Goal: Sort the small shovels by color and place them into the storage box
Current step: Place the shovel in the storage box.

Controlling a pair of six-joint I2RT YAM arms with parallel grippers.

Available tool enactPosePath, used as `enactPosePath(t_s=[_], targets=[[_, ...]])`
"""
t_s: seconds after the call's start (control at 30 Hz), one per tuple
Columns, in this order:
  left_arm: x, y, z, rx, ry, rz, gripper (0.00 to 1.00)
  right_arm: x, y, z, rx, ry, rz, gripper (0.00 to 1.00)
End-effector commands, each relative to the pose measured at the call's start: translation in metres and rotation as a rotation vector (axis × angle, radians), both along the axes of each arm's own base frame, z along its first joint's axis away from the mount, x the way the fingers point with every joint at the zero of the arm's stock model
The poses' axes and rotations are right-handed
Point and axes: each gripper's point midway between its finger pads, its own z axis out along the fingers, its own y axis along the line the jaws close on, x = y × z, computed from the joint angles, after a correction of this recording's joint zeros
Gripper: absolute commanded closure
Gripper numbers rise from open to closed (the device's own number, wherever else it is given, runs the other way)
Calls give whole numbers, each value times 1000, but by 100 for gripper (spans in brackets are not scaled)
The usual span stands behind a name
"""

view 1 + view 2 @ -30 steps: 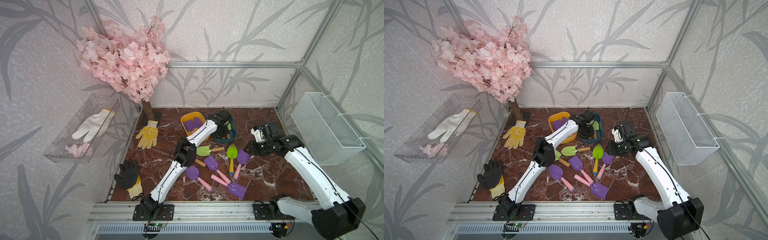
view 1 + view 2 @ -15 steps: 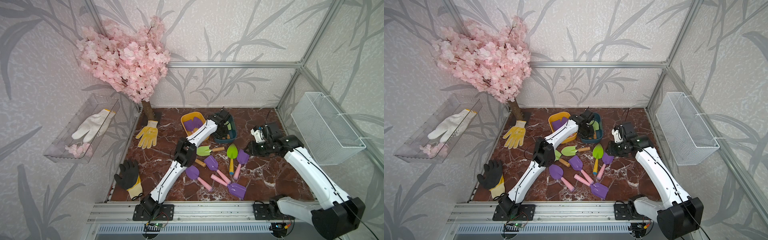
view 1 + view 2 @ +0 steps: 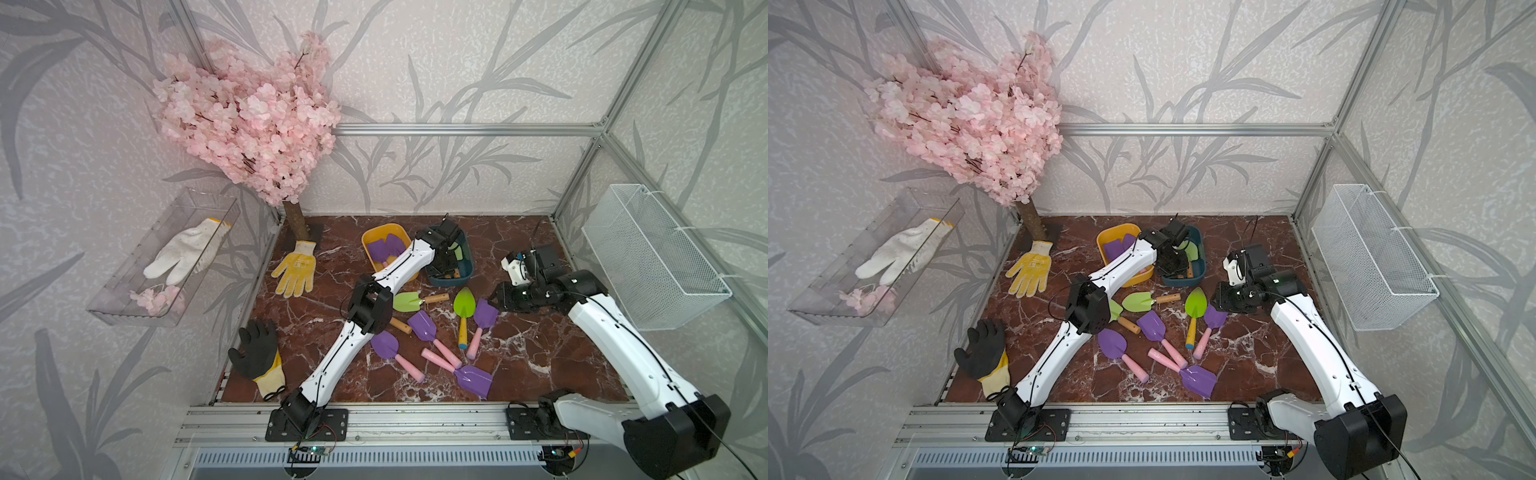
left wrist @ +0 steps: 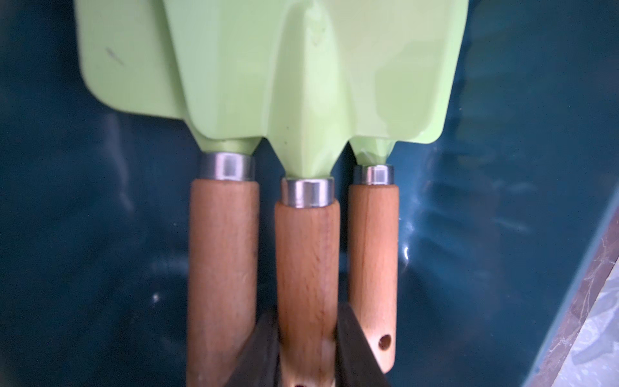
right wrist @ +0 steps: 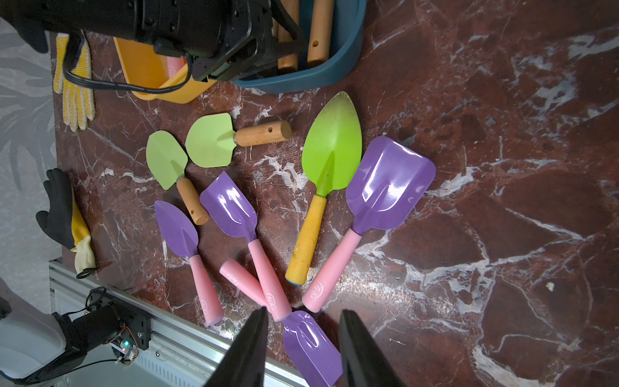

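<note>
L fingers [image 4: 258,355] clamped on the wooden handle of a green shovel [image 4: 306,254], low inside the teal tub [image 4: 502,167]. Its long axis runs straight out from the grip, blade away, lying over & betw 2 more green ones, so a release looks next. R fingers [image 5: 248,351] parted, empty, above the bench [image 5: 502,234] near a purple shovel [image 5: 388,181]. L forearm crosses the yellow tub [image 3: 370,243]

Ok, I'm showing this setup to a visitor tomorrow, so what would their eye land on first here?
Probably the pink blossom tree in the back left corner, towering over everything. Next, the purple and green shovels scattered over the middle of the marble table. Then the left gripper, shut on a green shovel inside the teal tub.
</note>
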Motion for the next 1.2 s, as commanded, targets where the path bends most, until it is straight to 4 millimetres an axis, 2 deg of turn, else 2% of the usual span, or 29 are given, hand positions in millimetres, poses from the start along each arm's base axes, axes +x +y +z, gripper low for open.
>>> enactPosePath(t_s=[0.0, 0.3, 0.63, 0.8, 0.93, 1.17], targets=[[-9, -5, 7, -8, 12, -19, 89, 0, -2, 1, -5, -13, -4, 60], [-8, -6, 7, -11, 11, -18, 86, 0, -2, 0, -5, -10, -5, 60], [-8, -4, 11, -8, 5, -15, 78, 0, -2, -2, -4, -9, -3, 60], [-6, -4, 25, -13, -22, -21, 73, 0, -2, -2, -2, -10, -5, 60], [-4, -3, 38, -20, -48, -25, 66, 0, -2, -2, 1, -9, -8, 60], [2, -3, 73, -45, -126, -27, 61, 2, -1, 1, 4, -15, -8, 60]])
